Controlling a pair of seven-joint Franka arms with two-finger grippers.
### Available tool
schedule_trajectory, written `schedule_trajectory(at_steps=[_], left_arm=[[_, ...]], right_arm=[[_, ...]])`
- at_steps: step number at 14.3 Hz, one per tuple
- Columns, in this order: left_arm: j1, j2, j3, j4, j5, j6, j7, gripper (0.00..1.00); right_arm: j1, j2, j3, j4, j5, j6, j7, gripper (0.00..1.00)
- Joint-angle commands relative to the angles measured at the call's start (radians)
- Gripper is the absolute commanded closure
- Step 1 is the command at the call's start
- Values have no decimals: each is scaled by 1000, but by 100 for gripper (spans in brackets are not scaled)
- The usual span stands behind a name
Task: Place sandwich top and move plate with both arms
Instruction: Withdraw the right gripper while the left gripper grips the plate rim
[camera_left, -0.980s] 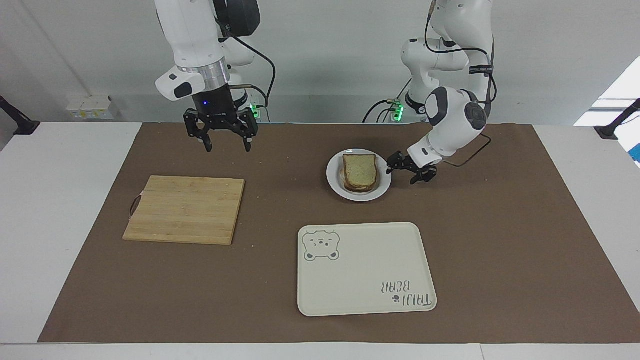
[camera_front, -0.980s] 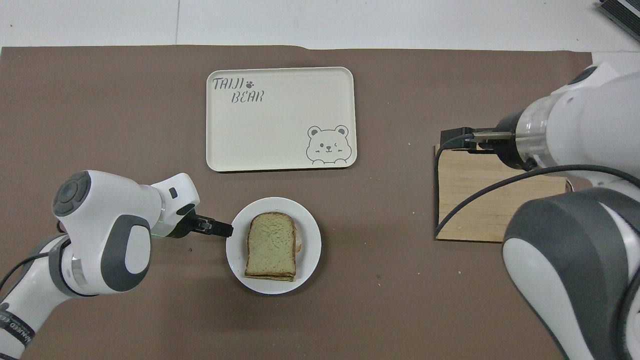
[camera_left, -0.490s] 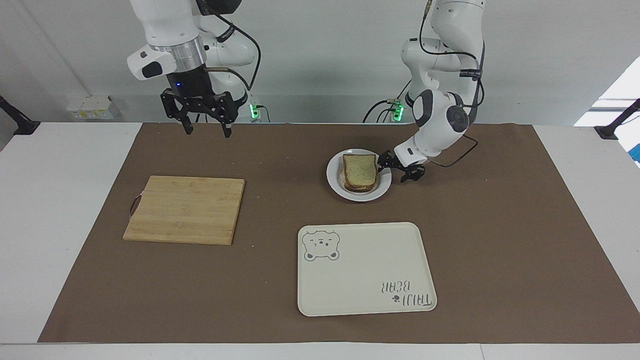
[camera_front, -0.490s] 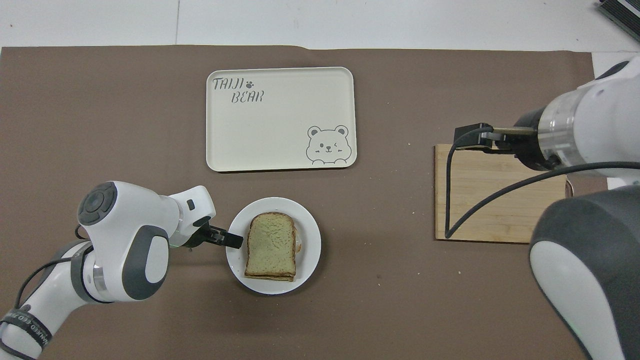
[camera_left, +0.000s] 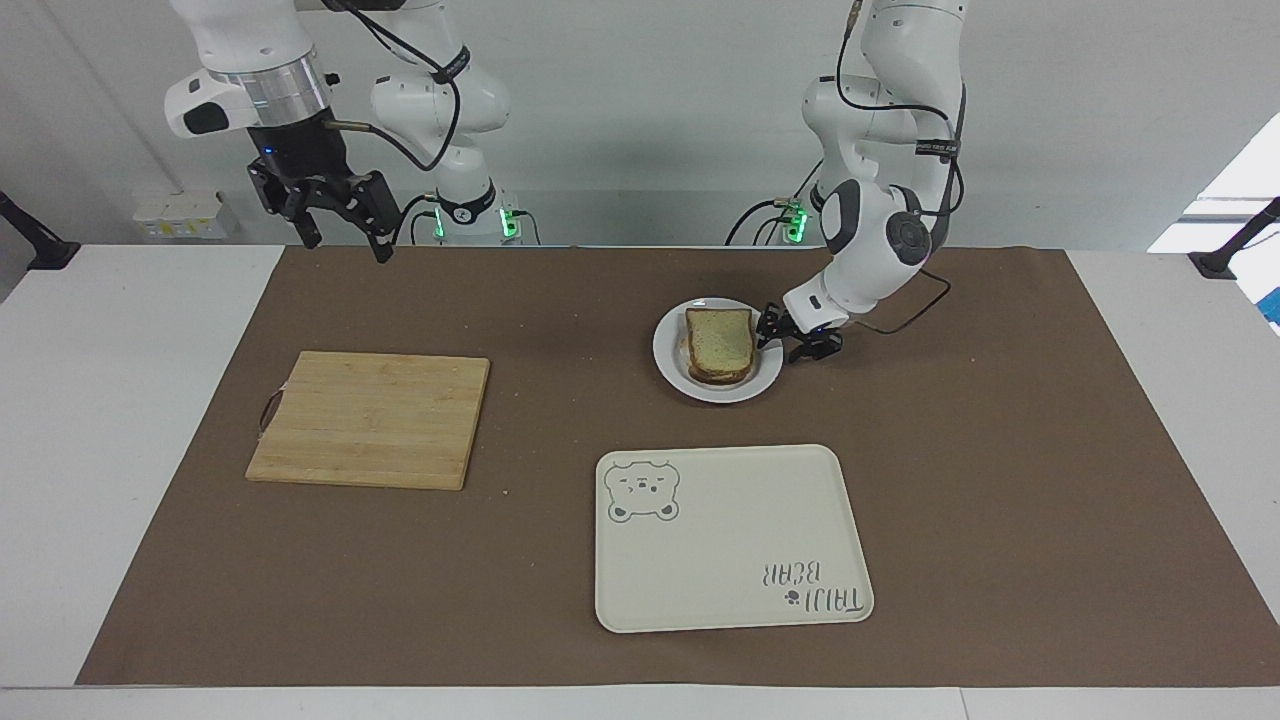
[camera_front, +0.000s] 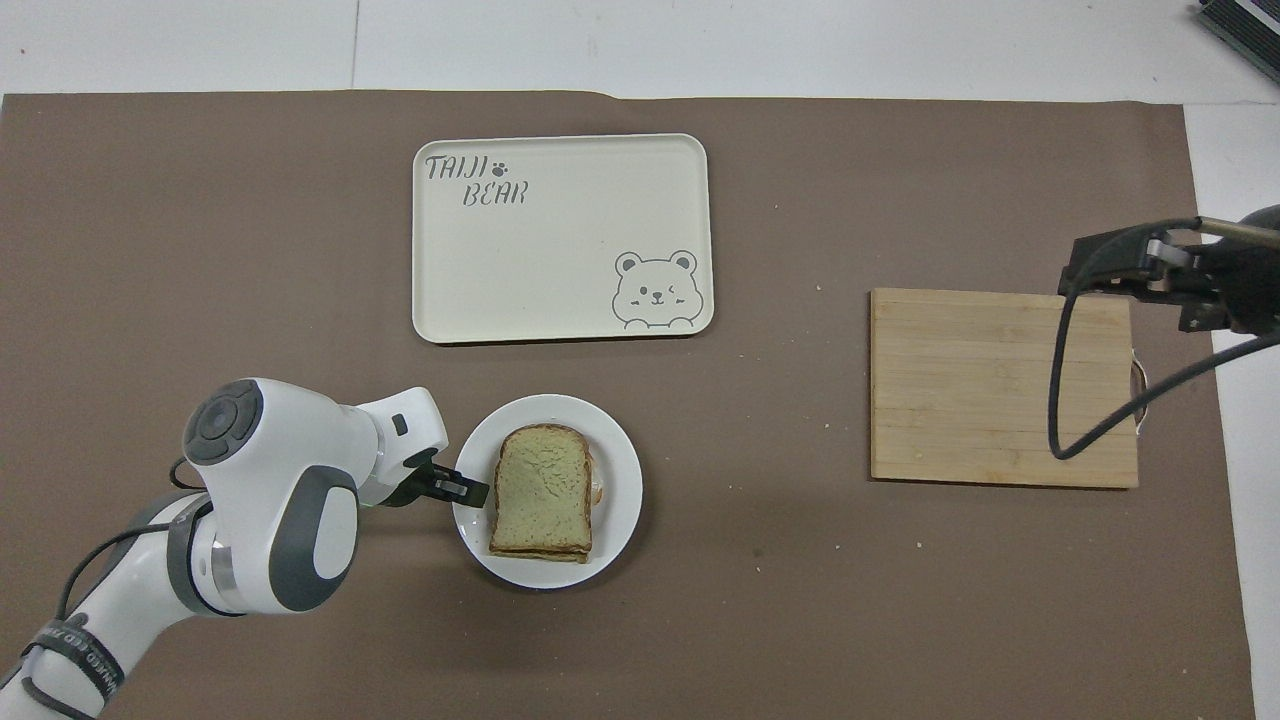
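The sandwich top (camera_left: 719, 340) (camera_front: 543, 488), a pale slice with a brown crust, lies on the stacked sandwich on the small white plate (camera_left: 667, 356) (camera_front: 620, 500). My left gripper (camera_left: 778, 336) (camera_front: 468, 490) is low at the plate's rim, on the side toward the left arm's end of the table, reaching just over the rim and stopping short of the bread. It is closing but does not yet grip the rim. My right gripper (camera_left: 345, 245) hangs open and empty high over the brown mat's edge by its own base.
A cream tray with a bear drawing (camera_left: 730, 560) (camera_front: 560, 290) lies farther from the robots than the plate. A wooden cutting board (camera_left: 370, 420) (camera_front: 1000, 385) lies toward the right arm's end. The brown mat (camera_left: 1000, 450) covers the table.
The left gripper has slid in from beside the plate to its rim. The right arm has risen and swung back toward its own end, off the cutting board.
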Motion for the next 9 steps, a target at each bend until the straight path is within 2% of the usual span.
schedule_trajectory(at_steps=[1,4,5,6,7,9], left_arm=[[-41,5,15,-31,-18,53,8,44],[-52,25,14,-32,-18,72,15,47],[-58,25,14,-32,-18,72,14,56],[-64,25,14,-32,-18,70,12,83],[-63,26,14,-27,-21,66,11,100],[-63,28,14,-21,-71,56,18,100]], right_arm=[[-13,-29,-36,-22,10,-21,3,0],[-42,-74,-64,-103,6,-13,-98,0],[-68,-75,-64,-118,1,-12,-170,0],[-86,-75,-65,-125,-2,-15,-237,0],[-91,-75,-65,-131,-8,-15,-296,0],[-81,-89,-64,-163,-16,-18,-373,0]])
